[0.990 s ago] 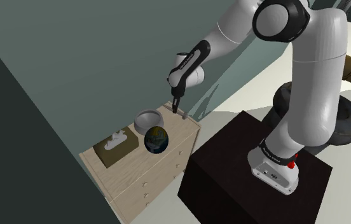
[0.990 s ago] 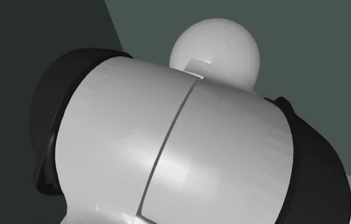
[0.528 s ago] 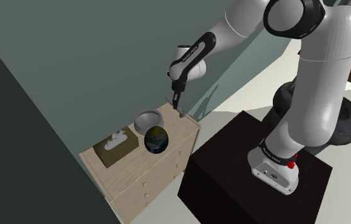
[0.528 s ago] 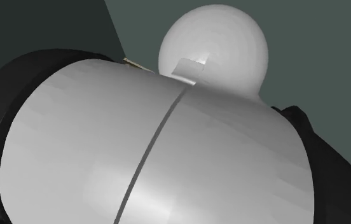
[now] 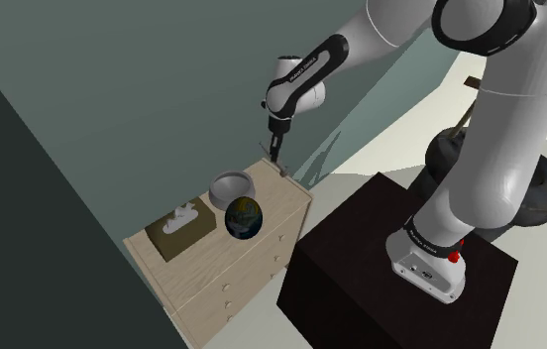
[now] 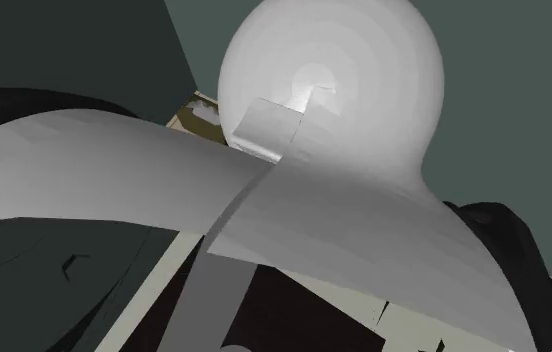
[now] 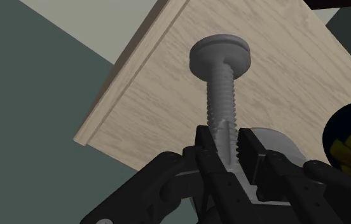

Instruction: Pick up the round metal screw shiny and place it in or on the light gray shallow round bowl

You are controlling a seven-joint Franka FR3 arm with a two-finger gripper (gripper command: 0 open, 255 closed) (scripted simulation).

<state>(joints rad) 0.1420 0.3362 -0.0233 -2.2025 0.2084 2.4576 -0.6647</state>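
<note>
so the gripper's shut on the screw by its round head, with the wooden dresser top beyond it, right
Not by the head. The gripper is shut on the screw by its threaded shaft, and the round head sticks out past the fingers. The wooden dresser top does lie beyond it. The wrist view shows this.

Grey screw (image 7: 221, 95), black fingers (image 7: 255, 151), pale wood-grain dresser (image 7: 155, 108).

the bowl (image 5: 231, 185) sits on the dresser (image 5: 277, 199), between the box (image 5: 184, 220) and the screw (image 7: 222, 95) over its corner.
</note>
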